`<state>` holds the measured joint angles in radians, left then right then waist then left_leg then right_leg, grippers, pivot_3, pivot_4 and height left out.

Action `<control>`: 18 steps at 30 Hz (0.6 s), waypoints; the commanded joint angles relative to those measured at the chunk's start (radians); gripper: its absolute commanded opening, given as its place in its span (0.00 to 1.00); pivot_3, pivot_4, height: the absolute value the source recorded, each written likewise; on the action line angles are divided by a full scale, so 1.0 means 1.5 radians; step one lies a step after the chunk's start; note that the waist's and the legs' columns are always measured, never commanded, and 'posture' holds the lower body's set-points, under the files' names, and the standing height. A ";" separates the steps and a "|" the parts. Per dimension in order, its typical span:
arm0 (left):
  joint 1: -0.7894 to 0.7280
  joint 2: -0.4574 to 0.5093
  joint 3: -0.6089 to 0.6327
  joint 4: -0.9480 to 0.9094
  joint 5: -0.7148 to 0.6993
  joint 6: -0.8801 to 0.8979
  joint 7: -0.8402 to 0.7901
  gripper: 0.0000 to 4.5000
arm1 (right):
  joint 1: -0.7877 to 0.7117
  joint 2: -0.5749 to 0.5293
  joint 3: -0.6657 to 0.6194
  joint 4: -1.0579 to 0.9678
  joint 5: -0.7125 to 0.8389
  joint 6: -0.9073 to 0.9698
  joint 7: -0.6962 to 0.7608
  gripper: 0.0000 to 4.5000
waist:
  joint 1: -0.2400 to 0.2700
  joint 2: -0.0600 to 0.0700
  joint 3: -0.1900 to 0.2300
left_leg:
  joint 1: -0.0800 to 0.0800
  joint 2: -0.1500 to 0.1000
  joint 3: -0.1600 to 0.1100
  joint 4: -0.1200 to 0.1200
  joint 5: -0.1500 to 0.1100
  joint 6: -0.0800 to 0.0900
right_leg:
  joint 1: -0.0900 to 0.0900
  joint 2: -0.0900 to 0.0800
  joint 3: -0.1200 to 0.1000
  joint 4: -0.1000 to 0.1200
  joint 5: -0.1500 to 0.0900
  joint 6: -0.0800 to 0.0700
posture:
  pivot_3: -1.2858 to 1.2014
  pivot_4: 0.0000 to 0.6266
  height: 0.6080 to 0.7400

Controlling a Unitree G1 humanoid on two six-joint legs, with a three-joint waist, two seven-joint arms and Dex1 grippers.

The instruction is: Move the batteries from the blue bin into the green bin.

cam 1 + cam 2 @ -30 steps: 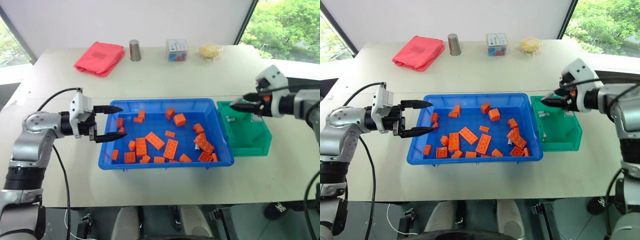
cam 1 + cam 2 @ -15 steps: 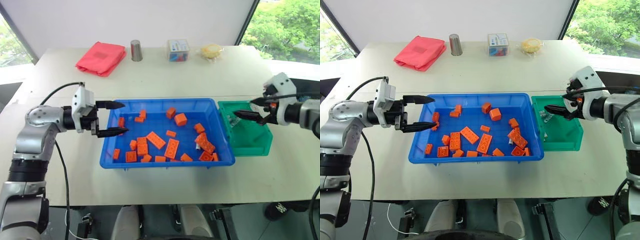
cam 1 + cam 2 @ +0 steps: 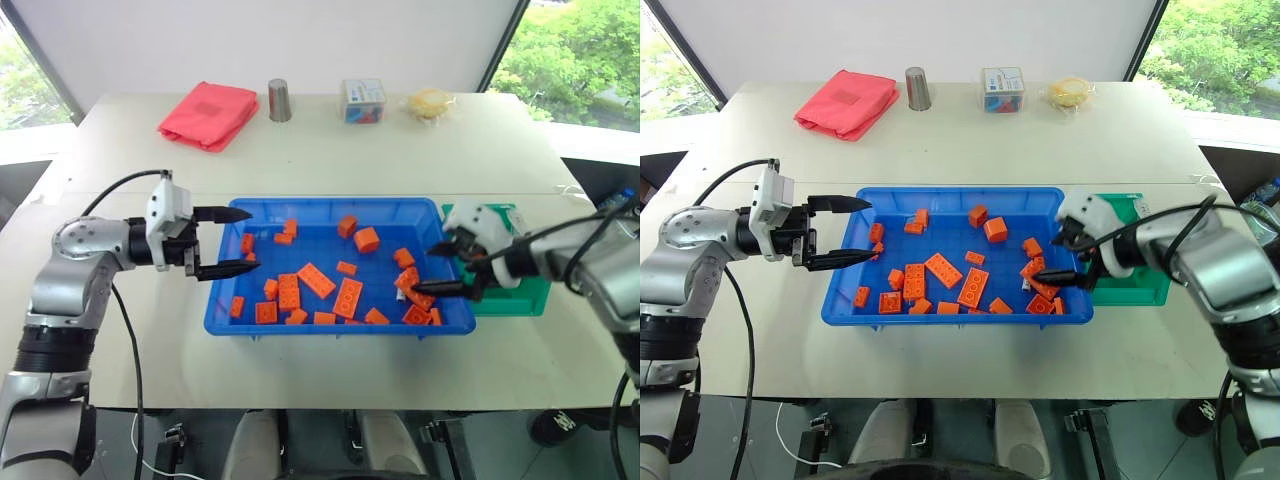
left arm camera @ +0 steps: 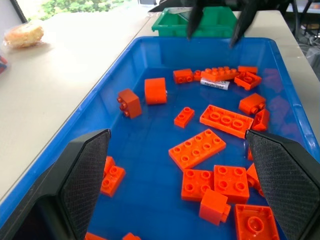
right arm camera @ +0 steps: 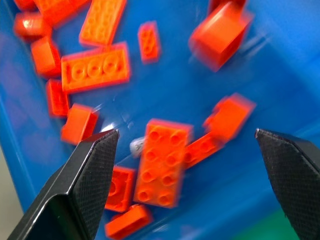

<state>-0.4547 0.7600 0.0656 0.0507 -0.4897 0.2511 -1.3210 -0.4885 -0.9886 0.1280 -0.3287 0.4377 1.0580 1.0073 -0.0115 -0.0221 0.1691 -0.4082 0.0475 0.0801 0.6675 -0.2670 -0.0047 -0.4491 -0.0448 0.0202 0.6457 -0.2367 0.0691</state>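
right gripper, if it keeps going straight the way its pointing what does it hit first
Most likely the orange bricks at the right end of the blue bin. The open right gripper points down at a wide brick with a battery half hidden at its edge. Depth is unclear, so the bin floor could come first.

Glossy plastic blue bin [image 3: 330, 208] — smooth

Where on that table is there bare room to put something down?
The widest free patch is the table between the back row, red cloth to wrapped bun, and the blue bin. The front strip below the bin is bare too. Inside the bin, orange bricks crowd the floor, thickest at its right end.
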 commanded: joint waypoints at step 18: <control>-0.042 -0.011 -0.002 -0.006 -0.009 0.005 -0.012 1.00 | 0.050 0.070 0.035 -0.103 -0.028 0.049 -0.185 1.00 | 0.000 -0.001 0.000 | 0.001 0.000 -0.001 0.001 0.000 0.000 | 0.003 0.000 -0.001 -0.002 0.000 -0.001 | 0.52 0.24 1.00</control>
<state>-0.5007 0.7418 0.0563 0.0469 -0.5012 0.2710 -1.3342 -0.4062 -0.8741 0.1704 -0.4559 0.4059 1.1281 0.7364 -0.0113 -0.0231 0.1686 -0.4063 0.0471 0.0788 0.6685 -0.2669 -0.0048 -0.4443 -0.0447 0.0186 0.6429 -0.2372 0.0681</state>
